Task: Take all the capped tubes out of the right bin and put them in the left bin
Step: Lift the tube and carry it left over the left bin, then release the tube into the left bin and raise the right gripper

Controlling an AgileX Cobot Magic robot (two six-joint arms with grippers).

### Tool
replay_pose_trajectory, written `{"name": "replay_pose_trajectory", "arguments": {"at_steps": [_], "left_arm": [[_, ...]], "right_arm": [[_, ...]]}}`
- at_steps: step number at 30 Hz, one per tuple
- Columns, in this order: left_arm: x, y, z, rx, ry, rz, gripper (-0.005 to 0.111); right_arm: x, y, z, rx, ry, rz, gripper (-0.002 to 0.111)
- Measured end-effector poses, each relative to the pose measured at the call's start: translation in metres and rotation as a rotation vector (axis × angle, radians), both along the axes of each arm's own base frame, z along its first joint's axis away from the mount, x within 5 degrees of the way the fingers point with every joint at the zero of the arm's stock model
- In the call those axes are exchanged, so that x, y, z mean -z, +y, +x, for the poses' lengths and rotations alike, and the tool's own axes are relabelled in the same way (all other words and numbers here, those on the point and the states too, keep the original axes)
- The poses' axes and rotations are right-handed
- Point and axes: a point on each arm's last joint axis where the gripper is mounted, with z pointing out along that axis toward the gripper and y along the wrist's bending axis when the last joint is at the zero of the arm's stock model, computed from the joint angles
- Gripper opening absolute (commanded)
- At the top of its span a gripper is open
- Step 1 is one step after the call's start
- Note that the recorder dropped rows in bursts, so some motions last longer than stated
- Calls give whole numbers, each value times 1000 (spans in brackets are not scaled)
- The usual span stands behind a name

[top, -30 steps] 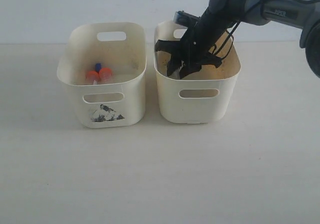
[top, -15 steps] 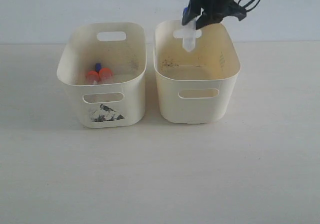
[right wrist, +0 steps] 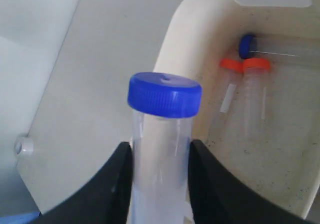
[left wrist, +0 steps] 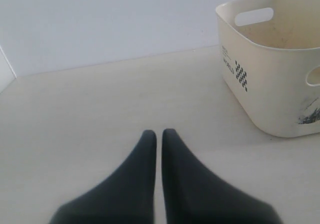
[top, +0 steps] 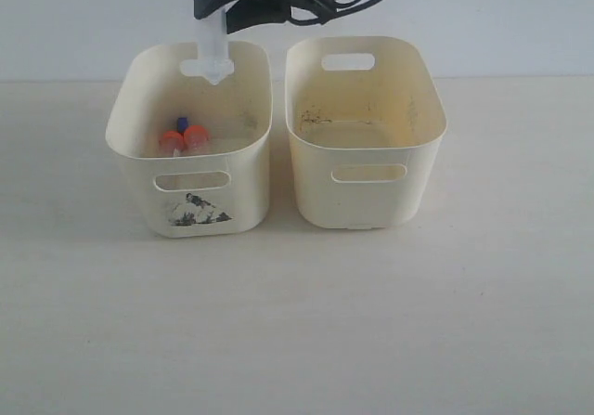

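The task looks almost done. The right gripper (right wrist: 160, 151) is clamped on a blue-capped tube (top: 216, 51), a finger on each side just below the cap. The tube hangs upright, cap up, at the back of the left bin (top: 139, 150), and in the exterior view its lower tip shows against the rear handle slot. From the right wrist view the tube sits close to the bin's rim. I cannot tell whether its tip is fully over the inside or just above the rim.

3 tubes (right wrist: 250, 83) already lie on the floor of the left bin: 2 with orange caps side by side and 1 with a blue cap just beyond them.

The right bin (top: 367, 197) shows only a stained floor and no tube that I can see, though its near wall hides a strip of the floor.

The left gripper (left wrist: 157, 134) is pressed together with nothing in it, low over the bare worktop (left wrist: 100, 98) beside the left bin and well clear of the work.

My judgement is that only the release is left. The tube should be let go once it is clearly inside the rim, so that it drops among the other 3.
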Motion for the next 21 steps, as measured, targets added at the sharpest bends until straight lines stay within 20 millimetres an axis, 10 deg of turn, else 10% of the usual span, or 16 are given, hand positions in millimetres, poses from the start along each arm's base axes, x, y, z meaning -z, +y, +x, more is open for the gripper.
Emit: {"name": "replay_pose_trajectory", "arguments": {"at_steps": [7, 15, 21], "left_arm": [[0, 0, 0, 0, 0, 0, 4], [0, 0, 0, 0, 0, 0, 4], [0, 0, 0, 0, 0, 0, 4]], "right_arm": [[22, 6, 4, -22, 63, -24, 75], [26, 18, -4, -68, 85, -32, 0], [9, 7, -19, -125, 74, -150, 0]]}}
